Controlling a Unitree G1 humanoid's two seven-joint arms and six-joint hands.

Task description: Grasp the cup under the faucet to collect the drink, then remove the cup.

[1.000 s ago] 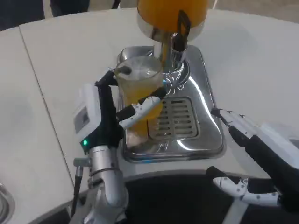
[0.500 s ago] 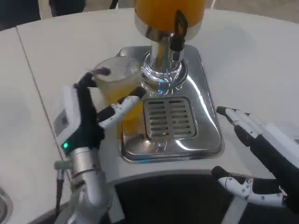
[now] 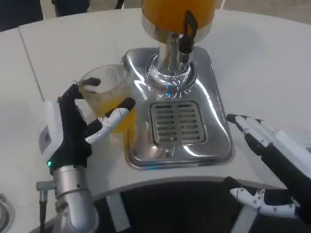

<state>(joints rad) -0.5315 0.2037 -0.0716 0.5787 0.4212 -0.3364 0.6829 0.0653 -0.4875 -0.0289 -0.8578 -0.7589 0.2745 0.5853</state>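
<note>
White tabletop (image 3: 272, 58) carries everything. Nearest, the right hand (image 3: 272, 165) waits with fingers spread, empty. Further off, the left hand (image 3: 80, 128) grips the juice-filled plastic cup (image 3: 104, 97) beside the dispenser's chrome drip tray (image 3: 214, 121), clear of the faucet (image 3: 186, 34). Tilting could spill juice; a loose grip might drop it.

a clear cup (image 3: 108, 94) holding orange drink is gripped by the left hand (image 3: 77, 131), left of the chrome drip tray (image 3: 177, 128) and off its edge. the faucet (image 3: 186, 35) with its black lever is seen under the orange tank (image 3: 176, 12), at the far end of the tray. the slotted grate (image 3: 176, 122) lies bare. the right hand (image 3: 272, 160) is held with fingers apart over the white table (image 3: 262, 63), right of the tray and near.
</note>
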